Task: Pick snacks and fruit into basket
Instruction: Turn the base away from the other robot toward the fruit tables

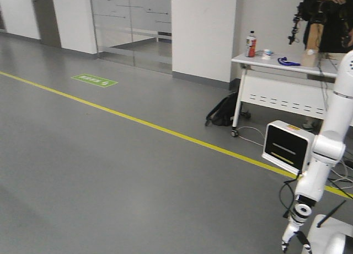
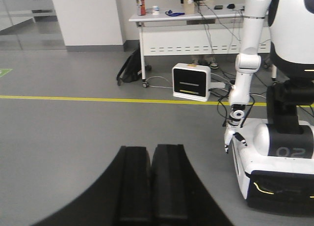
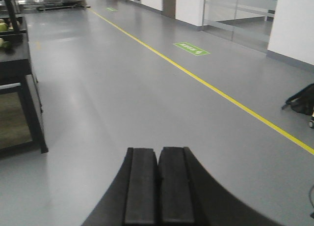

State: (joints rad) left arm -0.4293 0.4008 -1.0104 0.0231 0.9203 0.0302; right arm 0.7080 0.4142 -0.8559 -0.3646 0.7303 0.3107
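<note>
Grey glossy hall floor (image 1: 83, 171) all round, crossed by a thin yellow painted line (image 1: 138, 121), with a green rectangular floor sign (image 1: 94, 80) beyond it, near frosted glass doors (image 1: 129, 22). Against the far white wall, a white worktop on castors (image 1: 276, 66), carrying a clear bottle with a red label (image 1: 251, 44), a blue curved item (image 1: 288, 61) and a tan boxy item (image 1: 309, 58). On the floor beside its leg, a black backpack (image 1: 223, 111). Just in front, a white boxy unit with a dark slotted face (image 1: 287, 146). Behind the worktop, a person in dark clothes (image 1: 325, 16), head out of frame.

In the left wrist view, a second white robot (image 2: 289, 34) on a base marked "02", one white jointed arm (image 1: 325, 149) hanging down, its small hand (image 2: 229, 137) close beside the base.

Left end effector (image 2: 151, 155): two flat black fingers pressed together, pinching nothing, above bare floor. Right end effector (image 3: 158, 155): likewise flush and pinching nothing, facing down the long hall.

At the far left edge of the right wrist view, a black shelf unit (image 3: 14, 56) bearing pale green rounded items (image 3: 4, 27), possibly fruit, too small to tell. For the black oblong cookie box, the mint-green pouch and the light blue lattice basket, whereabouts not to be told from these views.
</note>
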